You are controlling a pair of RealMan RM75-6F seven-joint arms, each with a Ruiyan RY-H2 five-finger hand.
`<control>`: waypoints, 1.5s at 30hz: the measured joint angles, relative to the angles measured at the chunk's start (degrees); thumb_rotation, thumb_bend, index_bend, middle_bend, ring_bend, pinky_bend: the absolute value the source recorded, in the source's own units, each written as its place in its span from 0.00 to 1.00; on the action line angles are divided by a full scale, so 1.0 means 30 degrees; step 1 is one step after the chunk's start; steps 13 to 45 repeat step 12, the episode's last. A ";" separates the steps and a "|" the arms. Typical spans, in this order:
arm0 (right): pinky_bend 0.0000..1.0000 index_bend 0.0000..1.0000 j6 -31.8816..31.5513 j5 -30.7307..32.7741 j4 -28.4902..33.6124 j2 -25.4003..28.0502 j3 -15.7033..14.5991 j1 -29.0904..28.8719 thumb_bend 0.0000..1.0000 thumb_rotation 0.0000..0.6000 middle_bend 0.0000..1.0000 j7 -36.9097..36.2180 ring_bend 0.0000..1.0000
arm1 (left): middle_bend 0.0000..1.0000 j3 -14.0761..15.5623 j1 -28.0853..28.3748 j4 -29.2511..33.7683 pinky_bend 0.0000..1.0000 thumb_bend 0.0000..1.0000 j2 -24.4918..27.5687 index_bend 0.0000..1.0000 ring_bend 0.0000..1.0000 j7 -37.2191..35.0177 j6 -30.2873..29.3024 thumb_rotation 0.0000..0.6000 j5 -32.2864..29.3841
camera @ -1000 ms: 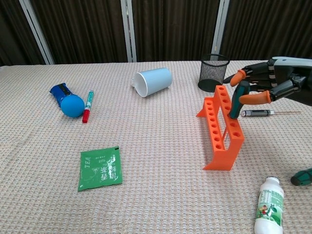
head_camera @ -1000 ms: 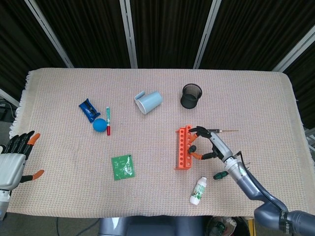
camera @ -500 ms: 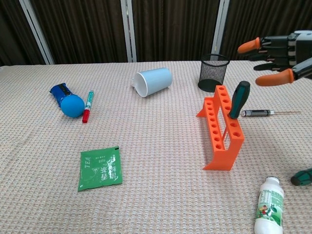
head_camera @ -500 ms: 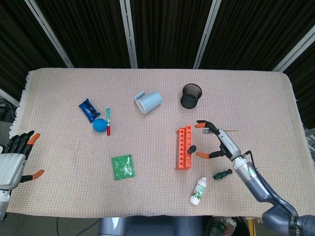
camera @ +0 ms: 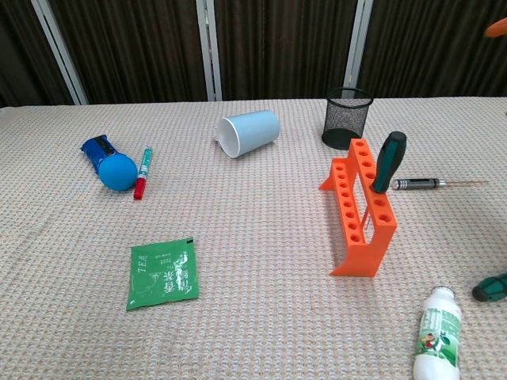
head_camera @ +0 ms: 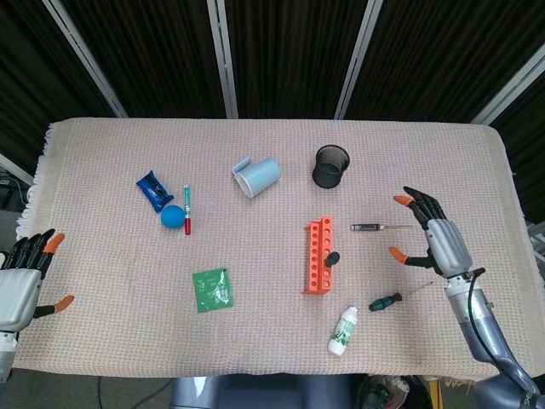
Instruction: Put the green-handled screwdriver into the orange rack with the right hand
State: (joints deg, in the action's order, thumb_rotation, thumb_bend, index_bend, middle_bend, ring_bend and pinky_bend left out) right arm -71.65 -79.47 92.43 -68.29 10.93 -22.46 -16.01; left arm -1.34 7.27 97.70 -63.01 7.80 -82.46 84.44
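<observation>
chest view shows the dark green-handled screwdriver (camera: 389, 161) standing in the orange plastic rack (camera: 361, 207) (placement looks done); right hand (head_camera: 436, 239) hangs released, fingers apart, well clear of it.

Tipped blue cup (camera: 249, 132), mesh pot (camera: 347, 117), green packet (camera: 162, 273), white bottle (camera: 436, 334), blue ball (camera: 118, 172)

The grey-backed right hand (head_camera: 440, 241) has black fingers with orange tips; the similar left hand (head_camera: 21, 281) matches it.
</observation>
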 measured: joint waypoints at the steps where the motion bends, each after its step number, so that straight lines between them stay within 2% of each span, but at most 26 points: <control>1: 0.00 0.02 -0.0633 0.0131 -0.0142 -0.0126 -0.0105 0.0325 0.19 1.00 0.00 0.1505 0.00 | 0.00 0.0023 -0.0040 -0.0076 0.00 0.04 -0.0074 0.04 0.00 -0.0010 -0.0115 1.00 0.0108; 5: 0.00 0.00 -0.2828 0.0566 -0.0436 -0.0452 -0.0612 0.1708 0.19 1.00 0.00 0.5271 0.00 | 0.00 0.0120 -0.0274 -0.0402 0.00 0.04 -0.0361 0.04 0.00 -0.0249 -0.0671 1.00 0.0567; 12: 0.00 0.00 -0.4760 0.0897 -0.0119 -0.0334 -0.1769 0.3806 0.19 1.00 0.00 0.7483 0.00 | 0.00 0.0307 -0.0627 -0.0886 0.00 0.04 -0.0664 0.04 0.00 -0.0747 -0.1189 1.00 0.0965; 45: 0.00 0.00 -0.4760 0.0897 -0.0119 -0.0334 -0.1769 0.3806 0.19 1.00 0.00 0.7483 0.00 | 0.00 0.0307 -0.0627 -0.0886 0.00 0.04 -0.0664 0.04 0.00 -0.0747 -0.1189 1.00 0.0965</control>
